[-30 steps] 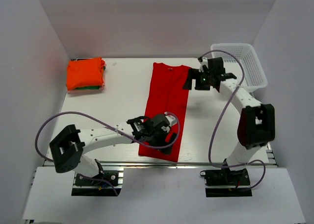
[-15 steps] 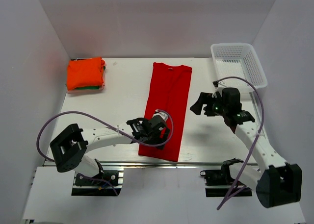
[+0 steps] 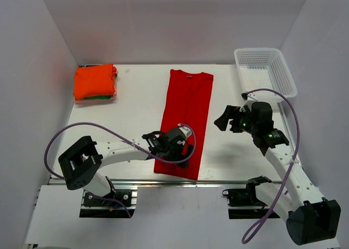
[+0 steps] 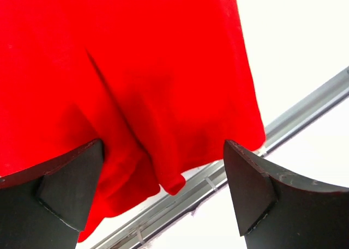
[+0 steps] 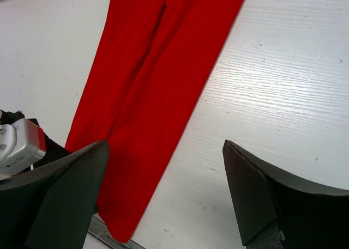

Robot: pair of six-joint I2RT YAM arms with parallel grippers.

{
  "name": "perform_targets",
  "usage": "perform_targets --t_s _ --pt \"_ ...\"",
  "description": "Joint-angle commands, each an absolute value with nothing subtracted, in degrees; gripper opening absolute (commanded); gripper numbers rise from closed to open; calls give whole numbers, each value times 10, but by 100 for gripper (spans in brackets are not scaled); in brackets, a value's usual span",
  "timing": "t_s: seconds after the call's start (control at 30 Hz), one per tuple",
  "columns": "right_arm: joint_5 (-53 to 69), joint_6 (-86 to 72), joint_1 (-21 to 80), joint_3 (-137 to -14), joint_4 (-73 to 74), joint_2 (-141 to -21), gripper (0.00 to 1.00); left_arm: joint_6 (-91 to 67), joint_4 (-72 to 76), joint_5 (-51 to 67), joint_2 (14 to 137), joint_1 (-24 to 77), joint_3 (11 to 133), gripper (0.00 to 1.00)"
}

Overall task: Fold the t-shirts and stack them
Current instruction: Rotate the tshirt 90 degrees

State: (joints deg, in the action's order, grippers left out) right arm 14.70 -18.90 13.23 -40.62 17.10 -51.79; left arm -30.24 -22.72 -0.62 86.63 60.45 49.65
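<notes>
Over in the far left corner of the table (image 3: 136,113) the folded orange t-shirt (image 3: 95,82) sits on top of a green one (image 3: 104,97), of which only an edge shows. Coming right, the left pincer (image 3: 180,153) hangs directly over the near hem of the red t-shirt (image 3: 188,107), fingers spread wide with nothing between them but cloth lying below. It is plainly the nearer of the two. That shirt lies flat as a long narrow strip, sides already turned in, its long axis running from the near edge away to the collar at the far end. The hem is slightly rumpled at the near corner. The right pincer (image 3: 222,122), likewise wide apart and empty, hovers off the shirt's right edge, facing it across bare table.
</notes>
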Motion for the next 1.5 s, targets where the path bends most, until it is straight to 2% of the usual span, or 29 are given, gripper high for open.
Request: perform_targets --t_s 0.0,0.43,0.63,1.03,1.13,1.33,1.47 --pt "148 -179 134 -408 174 -507 90 -286 -199 47 857 603 490 99" --pt "138 -178 132 -403 172 -500 90 -243 -175 169 879 603 509 99" --pt "136 -177 131 -401 172 -502 90 -238 -175 190 925 603 526 99" --pt "136 -182 131 -400 171 -507 90 -209 -219 213 896 613 572 99" --pt "155 -183 131 -402 165 -518 90 -209 -237 204 871 613 563 99" --pt "188 -177 132 -402 154 -541 90 -221 -272 61 762 602 520 99" --pt "195 -176 134 -404 154 -549 90 -221 -244 68 723 602 494 99"
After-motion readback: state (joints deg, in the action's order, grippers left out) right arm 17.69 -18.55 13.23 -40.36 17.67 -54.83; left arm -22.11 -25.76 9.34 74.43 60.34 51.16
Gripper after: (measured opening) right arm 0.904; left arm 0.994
